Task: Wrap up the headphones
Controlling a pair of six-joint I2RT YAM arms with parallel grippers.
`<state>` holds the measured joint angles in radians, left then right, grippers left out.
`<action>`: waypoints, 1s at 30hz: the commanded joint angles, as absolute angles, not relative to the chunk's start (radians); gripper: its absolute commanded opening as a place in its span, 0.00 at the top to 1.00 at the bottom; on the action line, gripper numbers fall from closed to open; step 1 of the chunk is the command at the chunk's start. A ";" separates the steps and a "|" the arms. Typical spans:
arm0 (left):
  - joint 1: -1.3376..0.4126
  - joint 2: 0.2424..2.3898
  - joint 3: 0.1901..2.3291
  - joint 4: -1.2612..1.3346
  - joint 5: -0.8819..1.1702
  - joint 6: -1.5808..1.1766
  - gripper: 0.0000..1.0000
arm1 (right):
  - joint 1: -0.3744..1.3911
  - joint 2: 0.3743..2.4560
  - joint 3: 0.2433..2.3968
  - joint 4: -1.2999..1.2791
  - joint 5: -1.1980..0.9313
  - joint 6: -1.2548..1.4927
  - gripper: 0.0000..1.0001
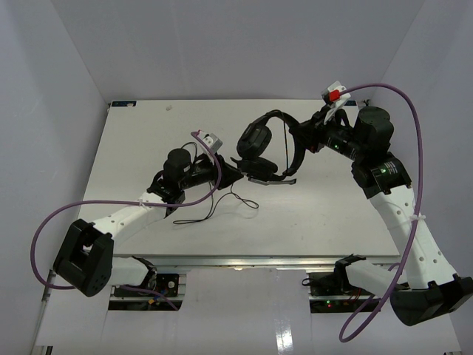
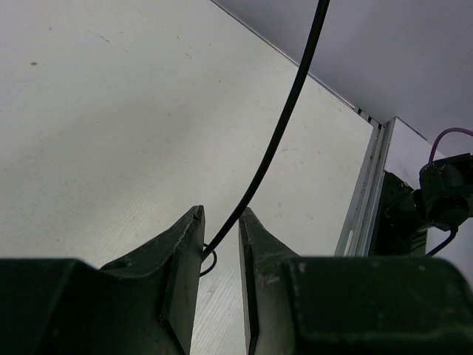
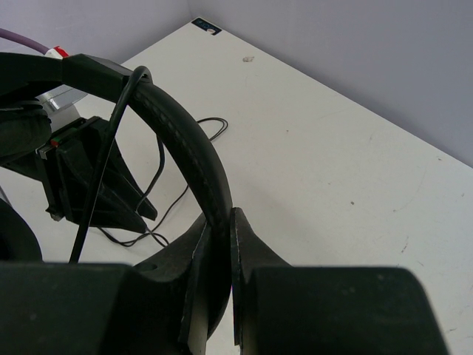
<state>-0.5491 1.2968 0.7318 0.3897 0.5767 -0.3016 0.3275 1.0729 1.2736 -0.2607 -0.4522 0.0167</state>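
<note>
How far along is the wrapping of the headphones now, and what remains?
Done: the right gripper is shut on the headband, holding the headphones. The cord crosses the headband once. In hand: the cord runs through the open left gripper. Left: much cord lies loose on the table, so nearly all the winding remains.

Black all over the headphones (image 1: 257,140), matte and plain. Same black down the thin cord (image 2: 281,126). White across the table (image 1: 332,214), with a few faint grey specks. Black again on the left gripper (image 2: 220,214) and right gripper (image 3: 216,222). White shells and black joints along the left arm (image 1: 126,214) and right arm (image 1: 403,216). Bright purple on the cables (image 1: 418,159). Red and white on a clip (image 1: 336,94). Green from a tiny light (image 1: 383,171). Pale lilac-grey over the walls (image 1: 222,44).
</note>
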 commanded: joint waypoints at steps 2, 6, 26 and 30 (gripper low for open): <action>-0.548 1.266 0.729 0.418 0.602 -0.306 0.64 | 0.321 1.049 1.307 -0.192 -0.472 0.055 0.92; -0.548 1.267 0.722 0.430 0.605 -0.311 0.64 | 0.322 1.053 1.311 -0.193 -0.474 0.056 0.92; -0.560 1.336 0.652 0.647 0.644 -0.390 0.61 | 0.305 1.112 1.397 -0.195 -0.471 0.101 0.92; -0.586 1.381 0.652 0.695 0.654 -0.397 0.61 | 0.300 1.131 1.427 -0.194 -0.458 0.113 0.92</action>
<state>-0.5591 1.3508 0.6605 0.6062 0.6201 -0.3802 0.3089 1.1247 1.3457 -0.2617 -0.4623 0.0619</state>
